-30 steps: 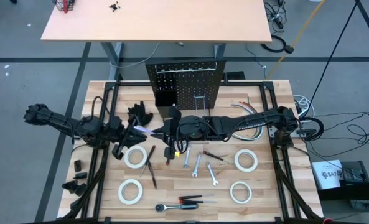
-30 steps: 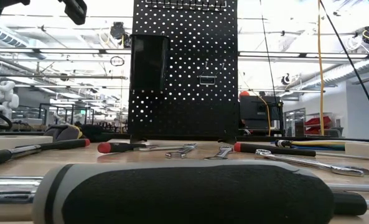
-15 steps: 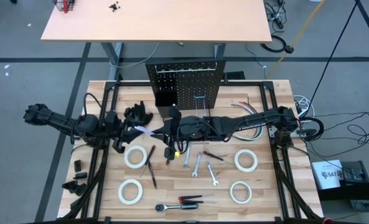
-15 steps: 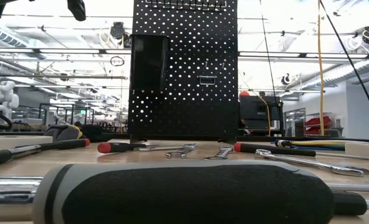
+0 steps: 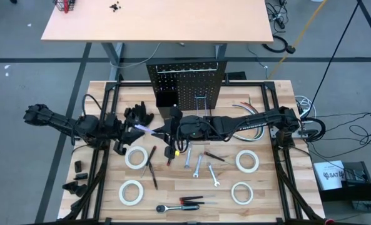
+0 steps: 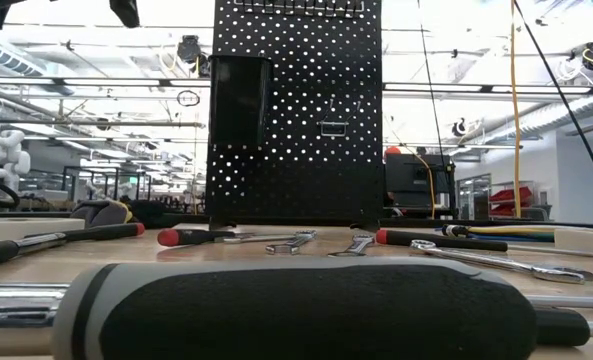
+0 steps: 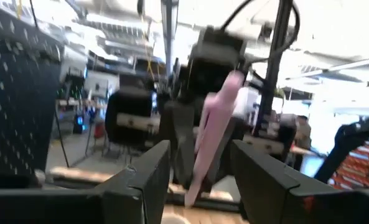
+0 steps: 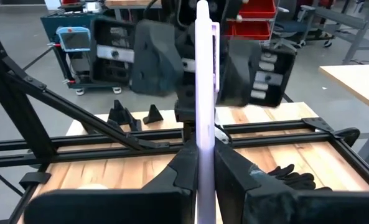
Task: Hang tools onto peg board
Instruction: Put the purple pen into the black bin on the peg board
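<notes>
The peg board [image 5: 186, 84] stands upright at the table's far middle, with a black bin on its left part. Tape rolls [image 5: 136, 157], wrenches [image 5: 198, 165], screwdrivers [image 5: 152, 169] and a ratchet [image 5: 176, 207] lie flat on the tabletop. Above the table's middle, my right gripper [image 5: 162, 130] is shut on a flat pale-violet strip [image 5: 145, 130]. My left gripper [image 7: 200, 149] is open. Its fingers stand on either side of the strip's free end [image 7: 212, 124] without touching it. My right gripper pinches the strip's near end [image 8: 203, 140] between its two fingers. The fingers come about level from the table's right side and lie along the strip. The strip is lifted clear of the table and sticks out toward my left gripper.
Black gloves [image 5: 140, 114] lie left of the peg board, under my left arm. Curved cables [image 5: 244, 107] lie right of it. A black rail frame [image 5: 191, 94] borders the work area. In the low view the ratchet's handle [image 6: 296, 310] fills the foreground.
My left gripper has opened and let go of the strip's free end, and its wrist has tipped up and rolled a little. The strip stays where it was, in my right gripper.
</notes>
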Robot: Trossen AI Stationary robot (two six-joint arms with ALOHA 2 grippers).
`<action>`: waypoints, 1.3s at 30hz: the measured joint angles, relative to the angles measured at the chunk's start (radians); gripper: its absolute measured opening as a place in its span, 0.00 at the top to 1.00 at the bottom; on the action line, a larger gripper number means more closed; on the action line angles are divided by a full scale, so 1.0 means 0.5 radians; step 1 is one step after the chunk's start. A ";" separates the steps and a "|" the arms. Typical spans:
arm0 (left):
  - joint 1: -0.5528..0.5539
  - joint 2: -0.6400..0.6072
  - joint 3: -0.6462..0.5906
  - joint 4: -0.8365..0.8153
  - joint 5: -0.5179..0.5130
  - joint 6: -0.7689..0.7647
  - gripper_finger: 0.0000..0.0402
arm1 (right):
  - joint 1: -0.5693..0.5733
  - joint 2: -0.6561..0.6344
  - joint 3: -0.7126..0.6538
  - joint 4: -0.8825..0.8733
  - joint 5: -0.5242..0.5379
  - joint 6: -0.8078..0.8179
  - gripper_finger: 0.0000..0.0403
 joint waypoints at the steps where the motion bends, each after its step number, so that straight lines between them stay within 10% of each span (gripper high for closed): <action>1: 0.000 0.000 0.000 0.038 0.000 0.002 0.57 | 0.000 0.000 0.000 -0.001 0.000 0.000 0.93; 19: 0.000 0.027 0.000 0.146 0.003 -0.007 0.59 | 0.000 0.000 0.000 0.008 -0.008 0.015 0.93; 29: 0.000 0.117 0.000 0.312 0.081 0.008 0.93 | 0.007 -0.002 0.000 0.026 -0.014 0.074 0.93; 39: 0.000 0.124 0.003 0.290 0.114 -0.108 0.94 | 0.005 -0.023 0.000 -0.026 -0.107 0.028 0.85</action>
